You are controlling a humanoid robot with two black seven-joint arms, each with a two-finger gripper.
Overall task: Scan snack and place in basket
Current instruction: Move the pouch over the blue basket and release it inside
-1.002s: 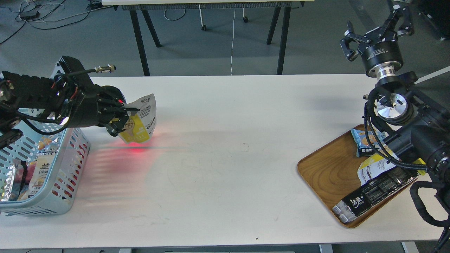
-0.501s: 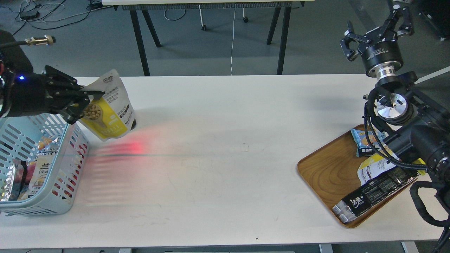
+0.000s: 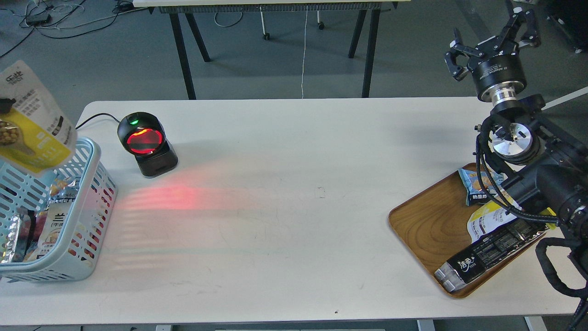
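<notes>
The snack (image 3: 34, 126), a yellow pouch with beige balls and a white-silver top, hangs tilted in the air at the far left, above the back rim of the light blue basket (image 3: 94, 151). Only a dark fingertip (image 3: 4, 105) of my left gripper shows on the pouch's left edge; the rest of the arm is out of view. My right gripper (image 3: 492, 39) is raised at the far right, beyond the table's back edge, open and empty.
A black barcode scanner (image 3: 147, 143) with a glowing red window stands right of the basket and throws red light on the table. The basket holds several packets. A rounded rectangular wooden tray (image 3: 425, 220) at the right holds several snack bags under my right arm.
My left arm has carried the snack left and up, from in front of the scanner to above the basket, uncovering the scanner. The right arm has not moved.
</notes>
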